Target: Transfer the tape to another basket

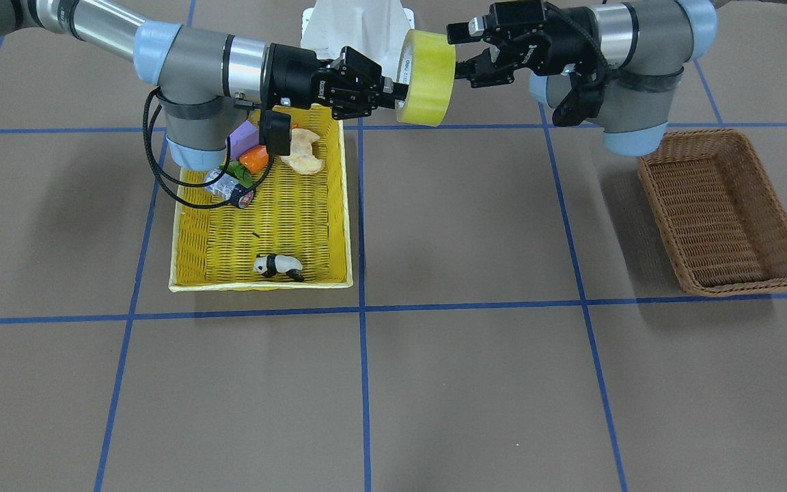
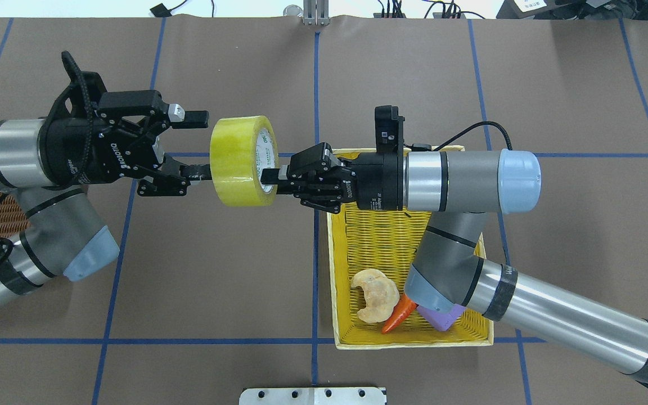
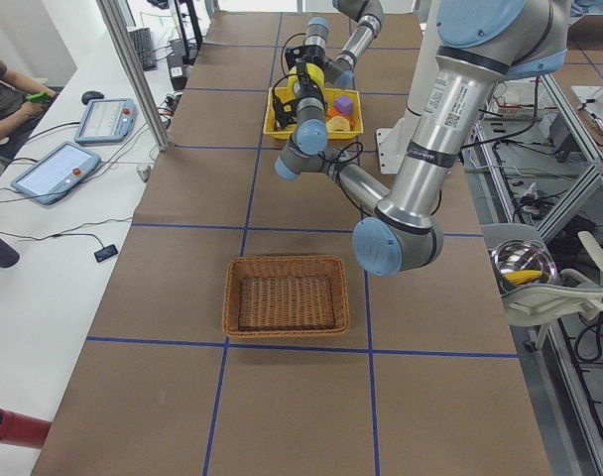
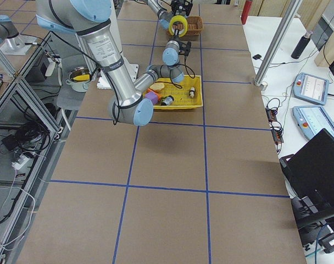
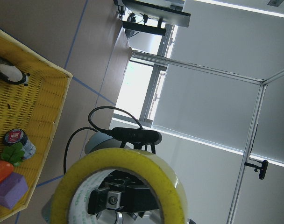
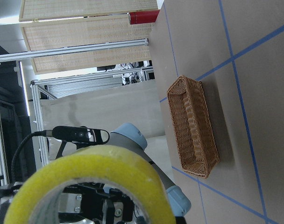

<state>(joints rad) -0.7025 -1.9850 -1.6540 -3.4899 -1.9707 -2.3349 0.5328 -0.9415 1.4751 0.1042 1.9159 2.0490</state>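
Observation:
The yellowish tape roll (image 1: 427,78) hangs in the air between my two arms, past the yellow basket's end; it also shows in the overhead view (image 2: 239,163). My right gripper (image 2: 270,179) is shut on the roll's wall from the basket side, also seen in the front view (image 1: 397,92). My left gripper (image 2: 205,145) is open, its fingertips at the roll's other face, one of them at or close to the roll. The dark brown wicker basket (image 1: 721,212) sits empty below my left arm and also shows in the right wrist view (image 6: 192,126).
The yellow basket (image 1: 260,283) holds a toy panda (image 1: 277,265), a small can (image 1: 229,188), a carrot (image 1: 254,158), a purple block (image 1: 243,137) and a pale pastry (image 1: 303,152). An operator sits at a side desk (image 3: 4,99).

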